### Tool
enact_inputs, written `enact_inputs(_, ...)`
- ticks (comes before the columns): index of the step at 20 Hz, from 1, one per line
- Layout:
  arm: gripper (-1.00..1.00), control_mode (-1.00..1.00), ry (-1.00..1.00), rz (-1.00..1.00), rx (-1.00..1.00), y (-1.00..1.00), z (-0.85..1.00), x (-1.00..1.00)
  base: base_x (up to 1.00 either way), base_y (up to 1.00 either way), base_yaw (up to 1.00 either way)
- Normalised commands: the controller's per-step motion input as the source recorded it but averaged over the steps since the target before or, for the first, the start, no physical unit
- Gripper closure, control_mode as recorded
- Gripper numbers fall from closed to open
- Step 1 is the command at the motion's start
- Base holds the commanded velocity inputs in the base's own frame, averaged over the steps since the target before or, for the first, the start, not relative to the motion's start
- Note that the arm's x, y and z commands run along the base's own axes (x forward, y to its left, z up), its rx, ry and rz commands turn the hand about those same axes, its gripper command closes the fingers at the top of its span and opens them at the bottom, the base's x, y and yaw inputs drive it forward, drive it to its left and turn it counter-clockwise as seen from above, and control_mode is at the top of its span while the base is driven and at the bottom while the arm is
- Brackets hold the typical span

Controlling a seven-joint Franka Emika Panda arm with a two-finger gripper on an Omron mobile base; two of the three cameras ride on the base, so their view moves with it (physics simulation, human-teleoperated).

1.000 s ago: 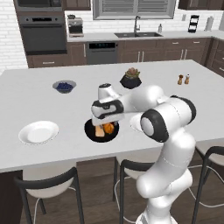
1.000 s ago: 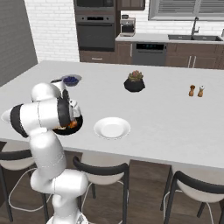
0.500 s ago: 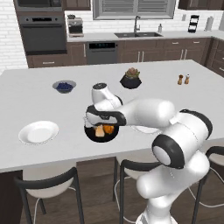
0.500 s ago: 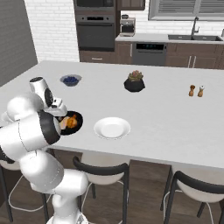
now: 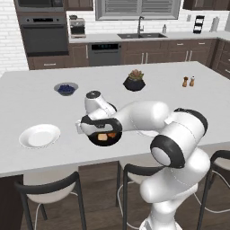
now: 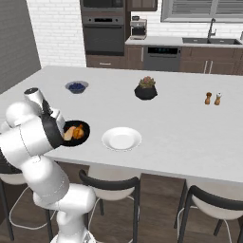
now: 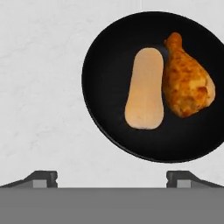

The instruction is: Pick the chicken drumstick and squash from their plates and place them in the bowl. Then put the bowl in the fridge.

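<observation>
The glossy black bowl (image 7: 109,65) lies on the white island counter and holds both foods side by side. Inside it are the pale tan squash (image 7: 144,87) and the orange-brown chicken drumstick (image 7: 188,85). My gripper (image 7: 113,179) is open with nothing between its widely spread fingertips (image 7: 41,178), and it hovers beside the bowl, apart from it. From the left base the gripper (image 5: 85,129) sits at the left rim of the bowl (image 5: 103,142). One white plate (image 5: 39,134) lies bare to the left, the other plate (image 6: 121,138) to the right of the bowl (image 6: 78,142). The fridge is out of view.
A small grey bowl of blue berries (image 5: 66,88), a dark plant pot (image 5: 134,81) and two shakers (image 5: 188,81) stand farther back on the island. Dark stools (image 5: 49,188) line its near edge. A tall grey panel (image 6: 14,42) stands at far left.
My arm has stretched out to the left, and the hand has shifted from above the bowl to lower at its left side. Bowl, squash and drumstick have stayed put.
</observation>
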Motion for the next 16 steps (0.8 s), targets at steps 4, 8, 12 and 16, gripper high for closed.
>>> enact_inputs(4, -1.0, -1.0, 0.0, 0.02, 0.0, 0.05, -0.03, 0.41, 0.0, 0.0, 0.0)
enact_inputs(8, -1.0, -1.0, 0.01, 0.02, 0.0, 0.06, -0.21, 0.27, 0.0, 0.0, 0.0)
enact_inputs(12, -1.0, -1.0, 0.0, 0.0, 0.0, 0.0, -0.33, 0.04, 0.0, 0.0, 0.0)
enact_inputs(16, -1.0, -1.0, 0.0, 0.0, 0.0, 0.0, -0.42, 0.0, 0.0, 0.0, 0.0)
